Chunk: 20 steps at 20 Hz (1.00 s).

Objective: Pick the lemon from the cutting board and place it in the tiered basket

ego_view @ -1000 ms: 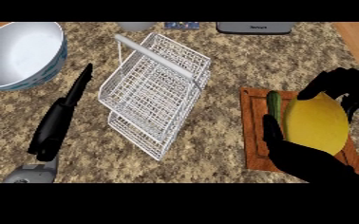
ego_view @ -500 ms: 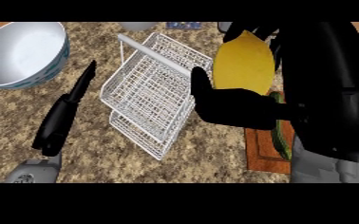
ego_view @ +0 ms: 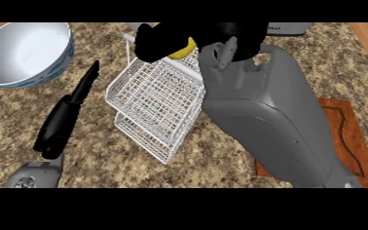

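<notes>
Fingers of the right hand (ego_view: 205,39) curl round the lemon (ego_view: 184,48) above the tiered basket (ego_view: 155,95). Released this near the rim, it might roll off onto the counter.

Lemon (ego_view: 184,50) mostly hidden inside right hand (ego_view: 188,39); cutting board (ego_view: 338,126) and tiered basket (ego_view: 155,107) partly covered by forearm.

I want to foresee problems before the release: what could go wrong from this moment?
1. The right hand hides most of the lemon, held over the far edge of the tiered basket; released here, it might land on the rim and roll onto the counter.
2. The right forearm lies along the basket's side and could nudge it.
</notes>
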Available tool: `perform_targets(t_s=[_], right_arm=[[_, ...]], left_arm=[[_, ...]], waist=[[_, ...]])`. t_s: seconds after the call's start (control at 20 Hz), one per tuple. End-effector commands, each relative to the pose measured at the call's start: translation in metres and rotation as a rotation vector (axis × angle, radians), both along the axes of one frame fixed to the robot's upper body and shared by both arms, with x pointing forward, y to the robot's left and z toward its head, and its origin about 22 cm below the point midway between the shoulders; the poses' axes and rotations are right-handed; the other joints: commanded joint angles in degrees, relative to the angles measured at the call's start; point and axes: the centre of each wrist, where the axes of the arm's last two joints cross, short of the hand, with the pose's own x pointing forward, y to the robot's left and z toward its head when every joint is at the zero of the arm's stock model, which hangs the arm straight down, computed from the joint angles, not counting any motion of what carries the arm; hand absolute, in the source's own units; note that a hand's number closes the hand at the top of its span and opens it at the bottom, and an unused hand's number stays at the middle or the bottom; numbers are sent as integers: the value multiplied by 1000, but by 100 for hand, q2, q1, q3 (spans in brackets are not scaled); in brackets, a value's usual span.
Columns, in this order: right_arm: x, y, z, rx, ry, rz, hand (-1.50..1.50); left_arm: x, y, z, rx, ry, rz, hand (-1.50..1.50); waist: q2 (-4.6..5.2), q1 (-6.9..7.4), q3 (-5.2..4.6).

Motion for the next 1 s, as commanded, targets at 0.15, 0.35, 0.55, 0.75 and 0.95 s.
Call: perform_targets(t_s=[0.15, 0.35, 0.55, 0.75, 0.95], right_arm=[[44, 11, -32, 251, 94, -125, -150], [58, 25, -44, 323, 67, -41, -150], [64, 28, -51, 464, -36, -18, -150], [72, 25, -36, 533, -244, -133, -150], [74, -1, -29, 560, -339, -279, -150]], left_arm=[[-3, -11, -6, -18, 0, -7, 0], [6, -5, 4, -2, -5, -16, 0], [14, -14, 20, -1, -19, -25, 0], [0, -5, 4, 17, -4, -1, 0], [-5, 7, -2, 7, -7, 45, 0]], waist=[[50, 122, 10], [47, 106, 12], [59, 138, 16], [4, -4, 14], [-74, -277, 16]])
